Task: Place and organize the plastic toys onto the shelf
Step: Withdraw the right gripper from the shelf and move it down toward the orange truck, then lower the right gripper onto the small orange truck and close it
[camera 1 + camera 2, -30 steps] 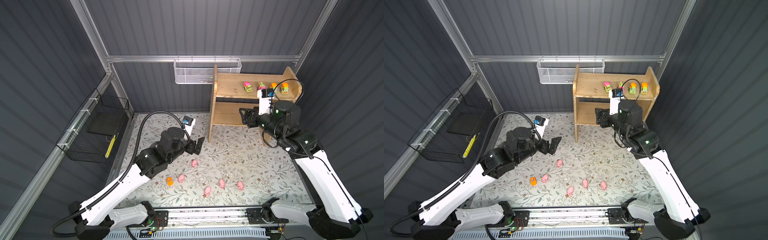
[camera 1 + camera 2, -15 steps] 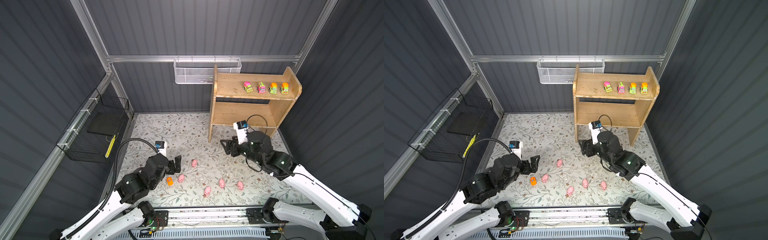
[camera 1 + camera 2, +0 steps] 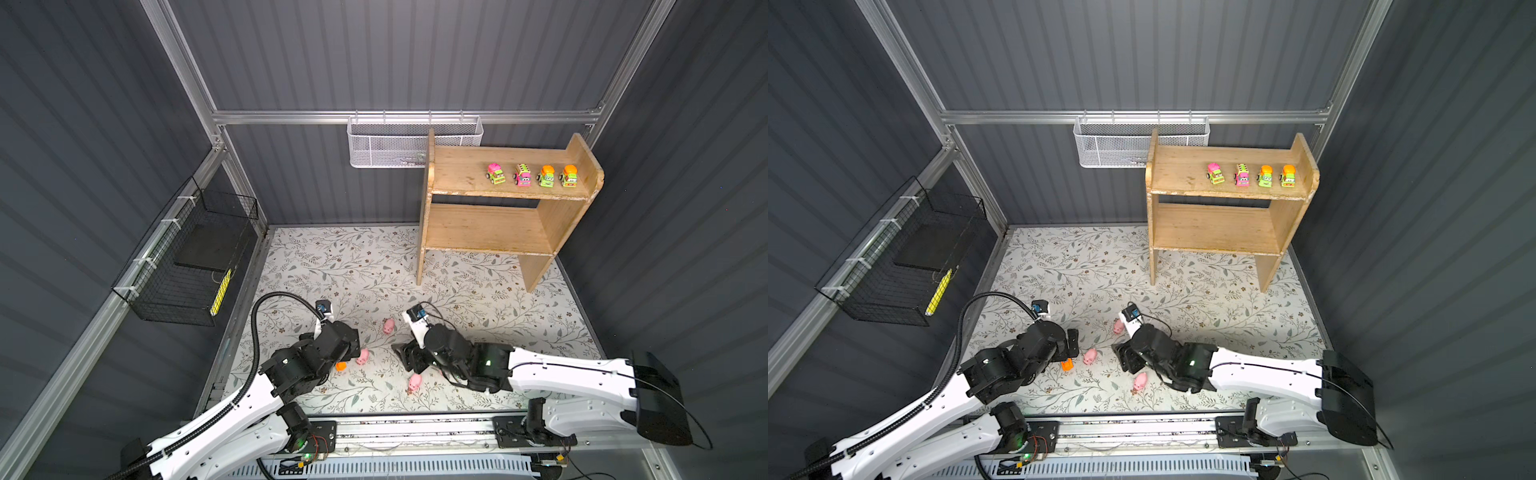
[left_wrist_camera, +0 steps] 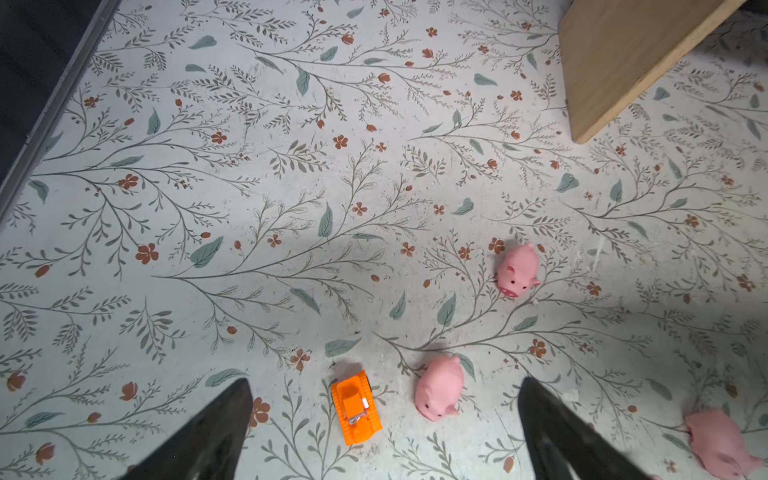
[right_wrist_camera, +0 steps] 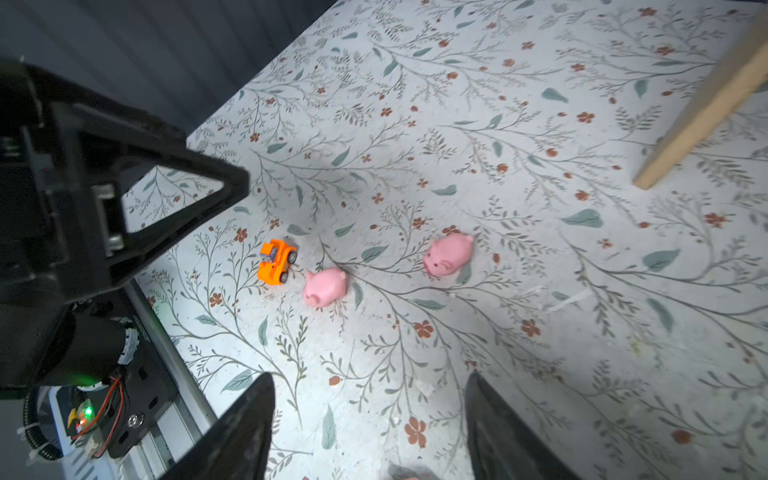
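Toys lie in two places. Four small cartoon-faced plastic vehicles [image 3: 523, 174] in green, pink and orange stand in one row on the top tier of the light wooden two-tier shelf [image 3: 457, 174], toward its right side panel. The shelf stands at the back right of the floral-patterned table [image 3: 478, 299].

Near the front edge of the table, a small orange plastic vehicle [image 4: 356, 408] lies just beside a pink plastic pig [image 4: 439, 388], and the wrist views show a narrow gap between the two. Both are between the two black fingers [image 4: 224, 428] of the left pincer [image 4: 385, 384], which is spread fully wide and holds nothing.

A second pink pig [image 3: 389, 326] stands farther back on the table. A third pink pig [image 3: 414, 382] is nearest the front edge, just beside the right arm [image 3: 561, 374].

The right pincer [image 5: 369, 376] hangs low over the table among these three pigs in both top views. Its jaws are clearly parted with only bare table between them, so it grips nothing. Whether more pigs lie under the right arm cannot be seen.
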Action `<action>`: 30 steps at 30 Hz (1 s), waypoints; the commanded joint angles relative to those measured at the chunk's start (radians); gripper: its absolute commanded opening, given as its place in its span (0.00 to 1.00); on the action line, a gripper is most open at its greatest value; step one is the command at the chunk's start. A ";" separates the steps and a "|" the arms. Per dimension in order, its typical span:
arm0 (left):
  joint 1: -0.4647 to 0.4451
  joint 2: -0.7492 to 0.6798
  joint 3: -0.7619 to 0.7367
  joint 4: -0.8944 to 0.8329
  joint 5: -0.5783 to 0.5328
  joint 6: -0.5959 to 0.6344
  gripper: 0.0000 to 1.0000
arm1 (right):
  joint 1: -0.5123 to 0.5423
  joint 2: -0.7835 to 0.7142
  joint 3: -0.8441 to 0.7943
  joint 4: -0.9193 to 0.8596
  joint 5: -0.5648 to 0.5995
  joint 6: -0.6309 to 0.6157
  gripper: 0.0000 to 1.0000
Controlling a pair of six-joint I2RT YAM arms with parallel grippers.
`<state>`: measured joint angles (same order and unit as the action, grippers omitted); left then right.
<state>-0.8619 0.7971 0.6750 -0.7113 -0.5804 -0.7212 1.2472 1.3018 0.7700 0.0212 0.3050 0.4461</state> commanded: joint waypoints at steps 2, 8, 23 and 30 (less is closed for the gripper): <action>0.141 0.021 -0.003 0.087 0.087 0.061 0.97 | 0.076 0.084 0.022 0.118 0.084 0.009 0.71; 0.309 0.000 -0.071 0.097 0.229 0.050 0.95 | 0.090 0.097 0.006 0.110 0.098 0.021 0.71; 0.662 0.115 -0.088 0.238 0.481 0.121 0.98 | 0.156 0.412 0.217 0.205 0.030 -0.015 0.70; 0.770 0.197 -0.091 0.329 0.537 0.133 0.98 | 0.158 0.552 0.360 0.167 -0.001 -0.040 0.70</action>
<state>-0.1215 0.9886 0.5850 -0.4370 -0.0937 -0.6125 1.4006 1.8141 1.0748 0.2081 0.3222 0.4278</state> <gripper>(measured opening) 0.978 0.696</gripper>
